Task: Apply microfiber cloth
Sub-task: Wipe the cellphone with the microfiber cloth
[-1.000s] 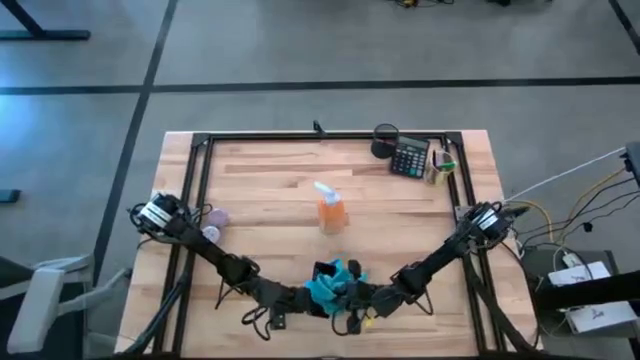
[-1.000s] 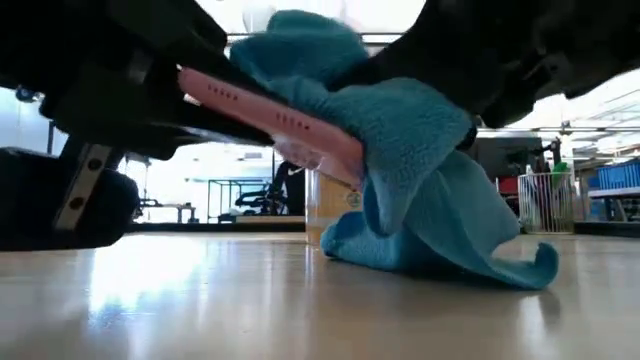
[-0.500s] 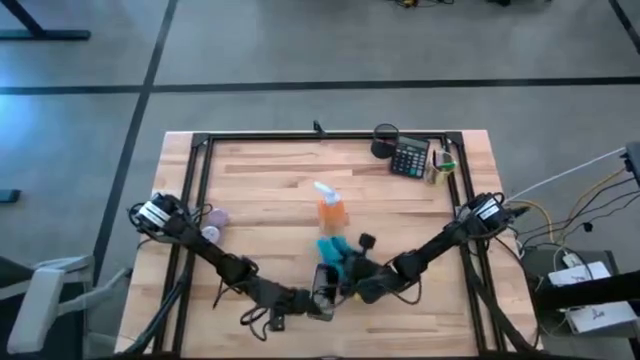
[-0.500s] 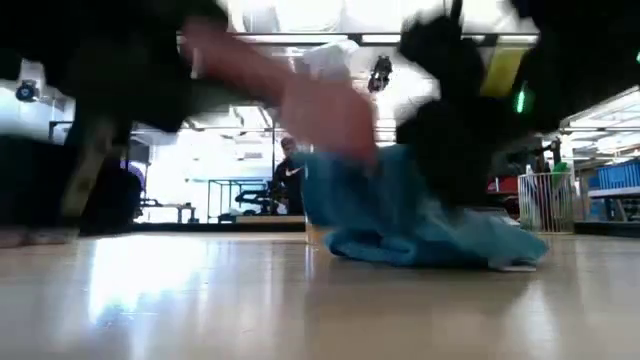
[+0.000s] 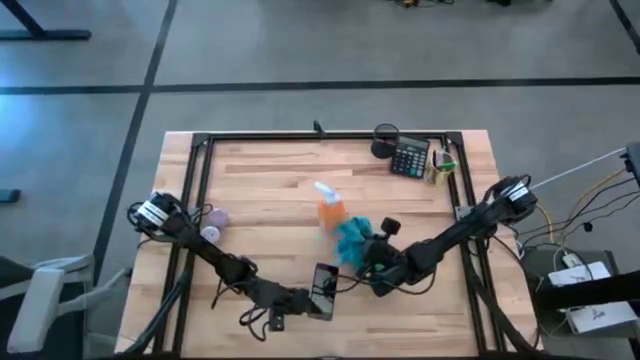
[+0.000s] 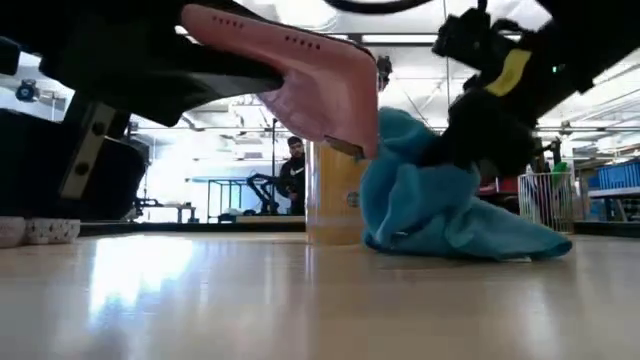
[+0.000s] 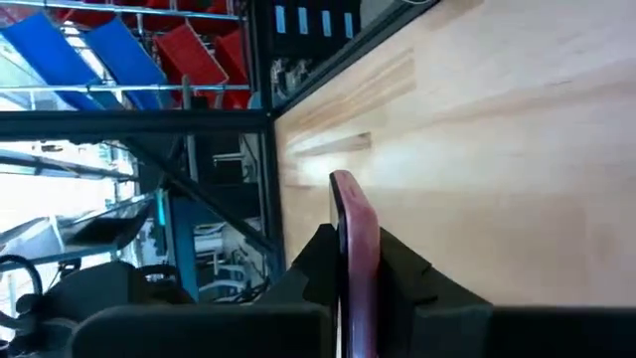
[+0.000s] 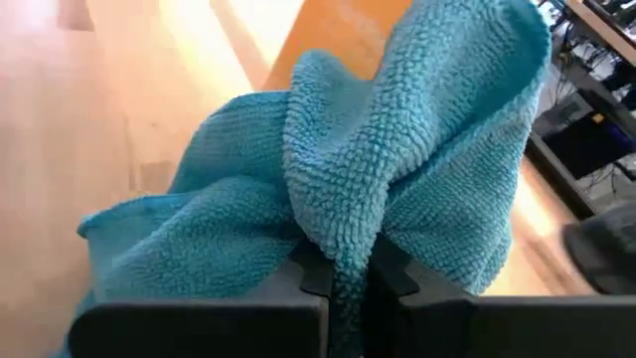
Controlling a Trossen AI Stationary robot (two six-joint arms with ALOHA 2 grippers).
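The turquoise microfiber cloth (image 5: 351,238) lies bunched just beside the orange spray bottle (image 5: 332,212), its lower folds (image 6: 470,235) on the table. My right gripper (image 5: 369,258) is shut on it from the near-right side. My left gripper (image 5: 311,299) stands near the table's front edge, shut on a dark-screened phone in a pink case (image 5: 323,287), which hangs above the table (image 6: 300,70), apart from the cloth. My left gripper pinches the phone's near end (image 7: 355,281) between its two fingers, one on each face. The phone stands on edge in the wrist view and sticks out past the fingertips, lifted clear of the table. My right gripper pinches a gathered fold of the cloth (image 8: 336,261) between its two fingers, several layers thick. The fingers slant down from the table's right. The cloth bulges out past the fingertips and its lower folds rest on the wood.
A black calculator (image 5: 409,158), a dark round cup (image 5: 385,138) and a small holder (image 5: 441,166) stand at the far right. Two small pale round things (image 5: 213,224) lie at the left. A black frame rail (image 5: 330,137) borders the table.
My right gripper has drawn the cloth off the phone and carried it toward the far edge and a little right, up beside the spray bottle; the cloth's lower folds now lie on the table. The phone stays in my left gripper, uncovered and raised.
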